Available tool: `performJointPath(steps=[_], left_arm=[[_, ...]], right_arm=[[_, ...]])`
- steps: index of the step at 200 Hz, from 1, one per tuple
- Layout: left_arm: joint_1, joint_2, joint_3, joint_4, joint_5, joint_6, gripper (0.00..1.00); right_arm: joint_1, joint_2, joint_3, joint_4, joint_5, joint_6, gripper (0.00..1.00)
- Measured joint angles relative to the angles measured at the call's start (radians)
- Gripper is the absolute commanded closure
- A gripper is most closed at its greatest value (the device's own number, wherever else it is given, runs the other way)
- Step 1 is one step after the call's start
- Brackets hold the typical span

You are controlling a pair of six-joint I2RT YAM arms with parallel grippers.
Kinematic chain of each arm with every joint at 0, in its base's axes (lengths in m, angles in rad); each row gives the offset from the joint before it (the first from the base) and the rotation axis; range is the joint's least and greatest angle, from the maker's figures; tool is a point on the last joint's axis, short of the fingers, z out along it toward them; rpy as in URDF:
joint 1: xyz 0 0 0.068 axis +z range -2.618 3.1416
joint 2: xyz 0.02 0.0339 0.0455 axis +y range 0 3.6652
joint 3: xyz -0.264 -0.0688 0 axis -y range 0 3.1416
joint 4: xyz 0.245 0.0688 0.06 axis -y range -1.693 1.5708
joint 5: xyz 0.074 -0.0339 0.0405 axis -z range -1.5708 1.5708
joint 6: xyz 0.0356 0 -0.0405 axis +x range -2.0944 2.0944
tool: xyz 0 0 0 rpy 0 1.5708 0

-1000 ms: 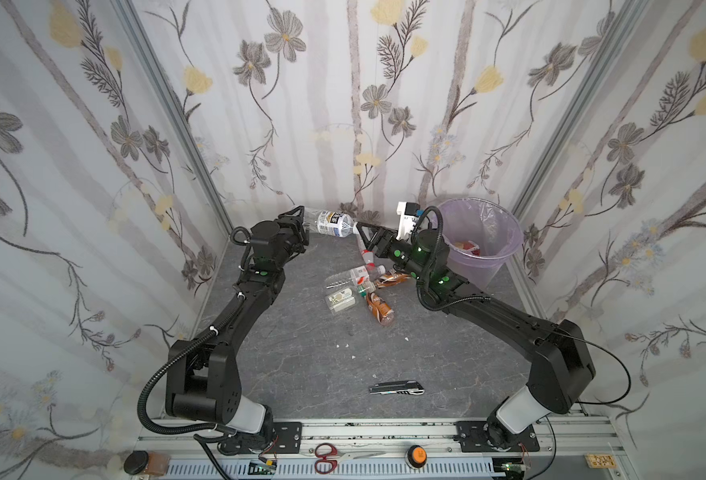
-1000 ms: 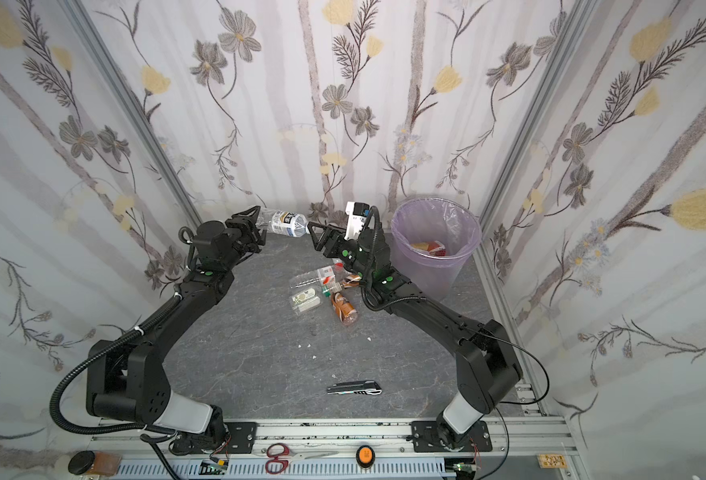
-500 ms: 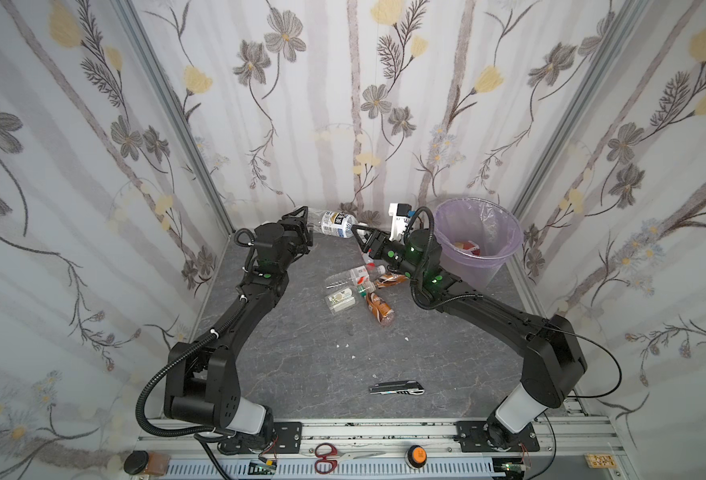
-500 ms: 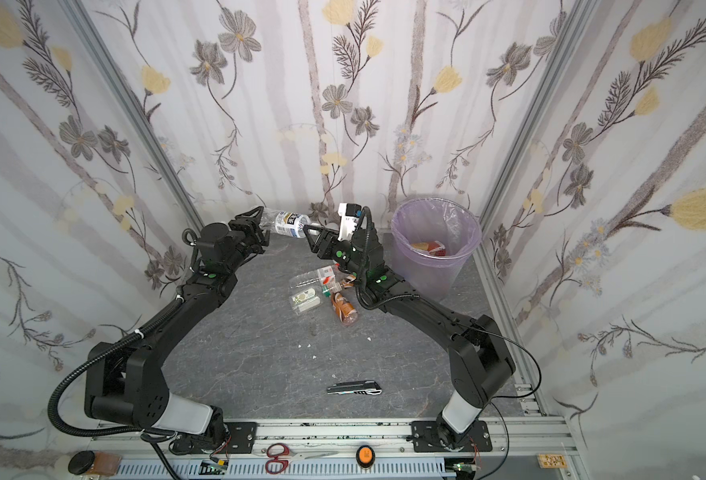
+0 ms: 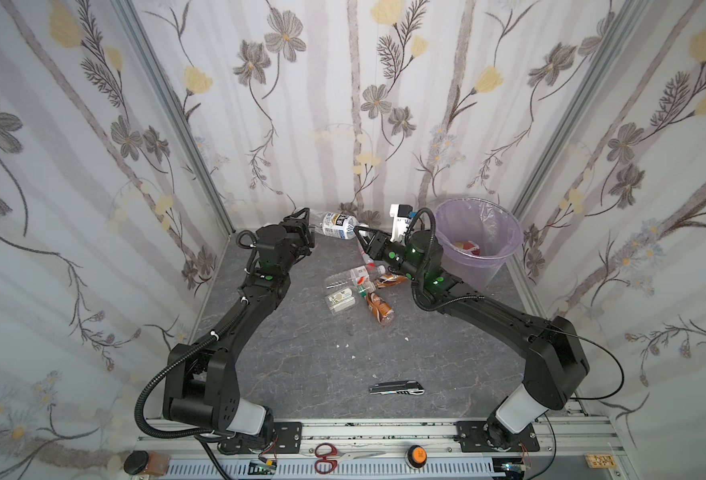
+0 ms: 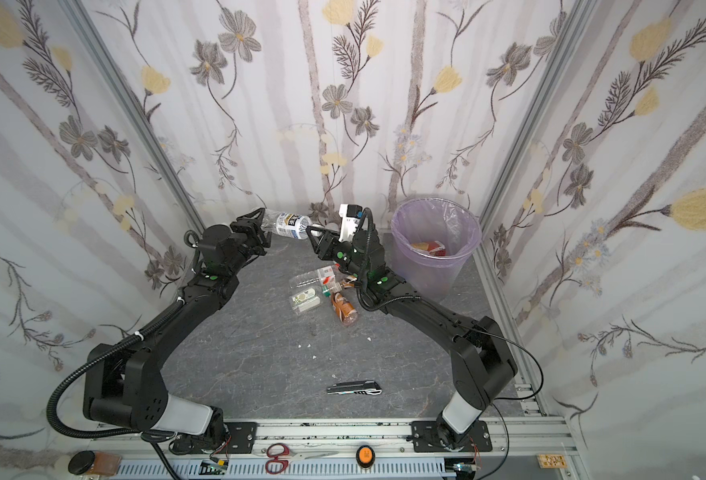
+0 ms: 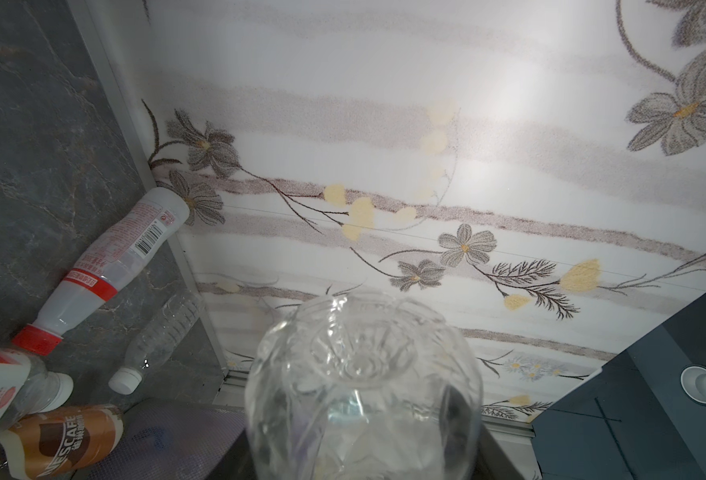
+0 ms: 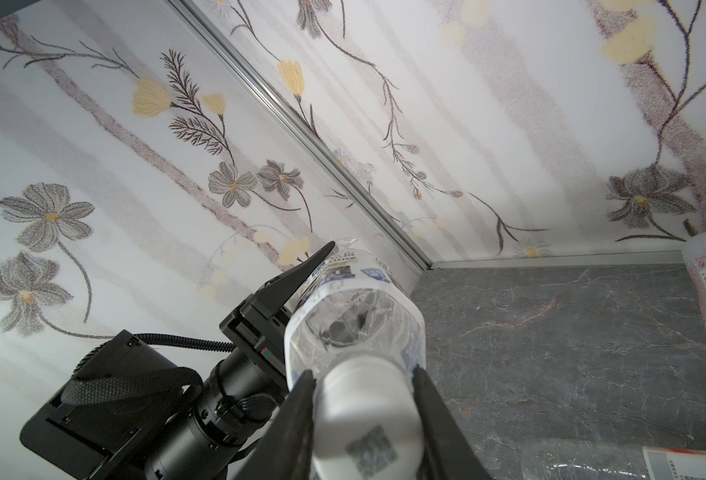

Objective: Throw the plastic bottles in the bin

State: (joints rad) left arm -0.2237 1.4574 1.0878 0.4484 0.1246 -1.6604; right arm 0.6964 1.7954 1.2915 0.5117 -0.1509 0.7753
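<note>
**Clear plastic, two grips: the handover at the back wall**

Clear bottle [image 5: 336, 224] is lying sideways in the air near the back wall, off the table [image 5: 301, 353], bridged between the two arms.

- Left gripper [image 5: 309, 227]: narrowed on the base end of the bottle's body. Its wrist view shows the moulded base up close.
- Right gripper [image 8: 366, 415]: a second ago it stood wide and just short of the cap. It has now come in and closed, and its fingers [image 8: 297, 424] press the white cap from either side.

Reading: the handover is half made, with the bottle doubly held. The left jaws would have to let go before the right arm can swing to the bin [image 5: 488, 266], which stands just beside that arm's wrist with a few items already inside.

Risk (judgement only): the cap is a small, smooth hold, so the long body may droop or pivot once the far end is freed.

Still to clear:
- loose bottles [image 5: 355, 286] clustered mid-table
- a red-capped bottle [image 7: 110, 266] against the wall
- a small clear bottle [image 7: 160, 340] next to it

The utility knife [image 5: 397, 388] near the front is no part of the job.
</note>
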Motion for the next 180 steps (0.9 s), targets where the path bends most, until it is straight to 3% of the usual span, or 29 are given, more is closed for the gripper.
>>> performJointPath(steps=[88,128,180], left_arm=[[-0.001,-0.022,-0.028,0.018,0.001,-0.003,0.52],[-0.002,-0.034,-0.039,0.019,0.000,-0.005,0.52],[-0.001,-0.046,-0.047,0.019,-0.006,-0.007,0.52]], right_arm=[[-0.003,-0.018,-0.008,-0.007,0.016,-0.021,0.59],[-0.003,-0.021,-0.013,0.007,0.019,-0.016,0.64],[0.003,-0.021,-0.011,0.008,0.019,-0.009,0.56]])
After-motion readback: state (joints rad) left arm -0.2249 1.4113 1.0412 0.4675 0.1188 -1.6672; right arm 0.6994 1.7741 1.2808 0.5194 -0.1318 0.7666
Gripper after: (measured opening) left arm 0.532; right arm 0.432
